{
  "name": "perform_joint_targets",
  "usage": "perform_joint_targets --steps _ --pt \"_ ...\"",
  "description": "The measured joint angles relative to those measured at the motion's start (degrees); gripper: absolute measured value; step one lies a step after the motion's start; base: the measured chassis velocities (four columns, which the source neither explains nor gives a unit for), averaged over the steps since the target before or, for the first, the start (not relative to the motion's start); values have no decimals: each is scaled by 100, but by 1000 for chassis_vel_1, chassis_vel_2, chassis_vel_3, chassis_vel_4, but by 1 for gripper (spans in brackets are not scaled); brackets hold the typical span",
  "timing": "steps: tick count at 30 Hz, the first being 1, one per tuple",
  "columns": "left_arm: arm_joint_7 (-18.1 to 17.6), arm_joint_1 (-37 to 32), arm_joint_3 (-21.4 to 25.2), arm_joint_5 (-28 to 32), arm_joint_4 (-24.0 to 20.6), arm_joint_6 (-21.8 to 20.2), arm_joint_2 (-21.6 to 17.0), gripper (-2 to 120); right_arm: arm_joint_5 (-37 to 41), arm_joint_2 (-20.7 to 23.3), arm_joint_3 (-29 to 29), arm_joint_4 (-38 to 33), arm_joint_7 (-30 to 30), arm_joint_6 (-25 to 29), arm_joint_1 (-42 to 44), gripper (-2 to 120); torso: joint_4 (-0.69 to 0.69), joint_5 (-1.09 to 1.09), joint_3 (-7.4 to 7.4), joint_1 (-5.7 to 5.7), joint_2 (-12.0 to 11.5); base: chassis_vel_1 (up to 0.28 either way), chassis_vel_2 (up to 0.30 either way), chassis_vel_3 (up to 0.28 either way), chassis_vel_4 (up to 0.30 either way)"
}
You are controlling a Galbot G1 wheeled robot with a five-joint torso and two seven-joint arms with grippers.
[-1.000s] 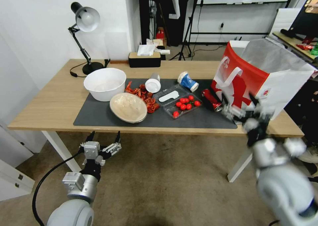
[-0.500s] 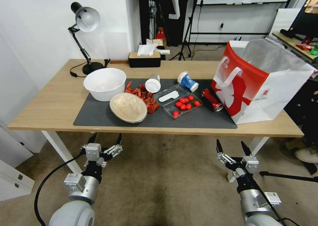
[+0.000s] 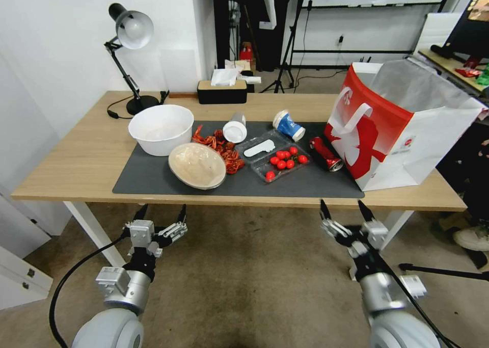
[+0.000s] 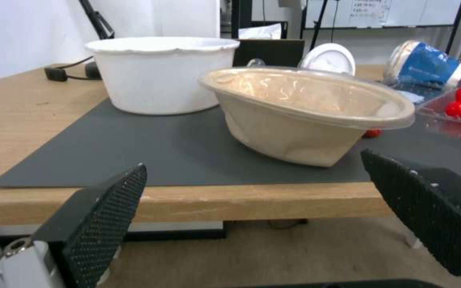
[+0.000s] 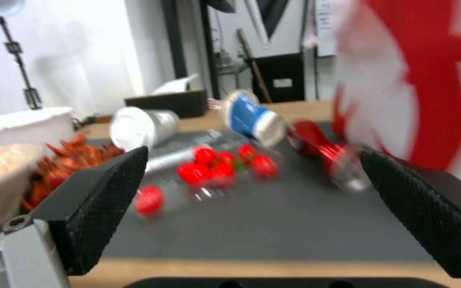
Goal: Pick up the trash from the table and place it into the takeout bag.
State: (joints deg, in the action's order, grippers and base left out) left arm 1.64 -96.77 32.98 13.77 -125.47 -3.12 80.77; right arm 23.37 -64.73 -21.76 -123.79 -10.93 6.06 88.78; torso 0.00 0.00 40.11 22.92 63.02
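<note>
Seemingly nothing is in hand yet. From the head view, the long light-wood bench (image 3: 76, 159) carries a dark grey rectangular mat (image 3: 153, 180), and on it lie the leftovers: a red drink can (image 3: 325, 153) on its side near the mat's right edge, a tipped blue-and-white paper cup (image 3: 289, 125) and a tipped white cup (image 3: 236, 128) toward the back edge, and a shallow beige bowl (image 3: 197, 165) tilted near the front edge. The big red-fronted paper takeout bag (image 3: 387, 129) with white handles stands open at the bench's right end, its base just beside the can. The left end effector (image 3: 160, 222) hangs spread below the front edge, and the right end effector (image 3: 342, 216) likewise, fingers apart and empty.

From the left wrist view, the beige bowl (image 4: 305, 114) leans on its side under a clear film, close to the front edge, with a deep white tub (image 4: 158, 72) behind it. Its slanted wall offers a poor pinch; a grasp on the thin rim could tip it off the bench.

From the right wrist view, the can (image 5: 324, 154) lies next to the bag's red front (image 5: 417, 80), with loose red tomatoes (image 5: 220, 164) in a clear tray (image 5: 188, 160) alongside. A round can may roll away from closing fingers, and a wide reach there could nudge the light bag or scatter the tomatoes.
</note>
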Motion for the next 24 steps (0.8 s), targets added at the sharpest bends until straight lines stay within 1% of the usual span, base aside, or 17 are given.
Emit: perform_joint_targets --steps 1,4,6,8,9,11,12,13,15,16,19,20,22,23,24 --pt "0 0 0 0 0 0 0 100 0 0 0 0 0 0 0 100 0 0 0 0 0 0 0 0 0" --pt "7 1 -18 0 0 14 -2 100 13 53 525 127 -283 -384 -820 100 2 1 0 2 0 0 0 0 0" --pt "7 6 -19 0 0 14 -10 100 23 48 620 153 -365 -485 -982 100 2 -1 0 2 -1 0 0 0 0" --pt "9 18 -24 -2 0 14 -27 100 101 24 835 201 -673 -806 -1375 100 0 0 0 1 0 0 0 0 0" --pt "9 18 -24 -2 0 14 -27 100 101 24 835 201 -673 -806 -1375 100 0 0 0 1 0 0 0 0 0" --pt "11 20 -22 -7 0 11 -29 100 155 20 967 249 -1106 -1226 -1718 100 1 -1 0 2 0 0 0 0 0" --pt "11 20 -22 -7 0 11 -29 100 155 20 967 249 -1106 -1226 -1718 100 1 -1 0 2 0 0 0 0 0" --pt "10 19 -20 -9 -3 7 -26 100 230 23 1038 294 -1364 -1481 -1920 100 0 0 0 2 0 0 0 0 0" --pt "10 16 -20 -15 -11 3 -15 100 387 36 1116 389 -1678 -1770 -2219 100 0 0 0 2 0 0 0 0 0" --pt "10 16 -20 -15 -11 3 -15 100 387 36 1116 389 -1678 -1770 -2219 100 0 0 0 2 0 0 0 0 0" --pt "-3 6 -20 -34 -21 -3 -8 100 745 44 1208 612 -2039 -2140 -2744 100 0 0 0 1 -1 0 0 0 0" --pt "-3 6 -20 -34 -21 -3 -8 100 745 44 1208 612 -2039 -2140 -2744 100 0 0 0 1 -1 0 0 0 0" --pt "-37 8 -18 -40 -45 -12 3 100 1061 48 1211 844 -2285 -2538 -3128 100 1 1 0 0 -1 0 0 0 0" --pt "-37 8 -18 -40 -45 -12 3 100 1061 48 1211 844 -2285 -2538 -3128 100 1 1 0 0 -1 0 0 0 0" --pt "-42 9 -13 -39 -53 -16 4 100 1184 62 1201 952 -2352 -2671 -3255 100 0 0 0 1 0 0 0 0 0"
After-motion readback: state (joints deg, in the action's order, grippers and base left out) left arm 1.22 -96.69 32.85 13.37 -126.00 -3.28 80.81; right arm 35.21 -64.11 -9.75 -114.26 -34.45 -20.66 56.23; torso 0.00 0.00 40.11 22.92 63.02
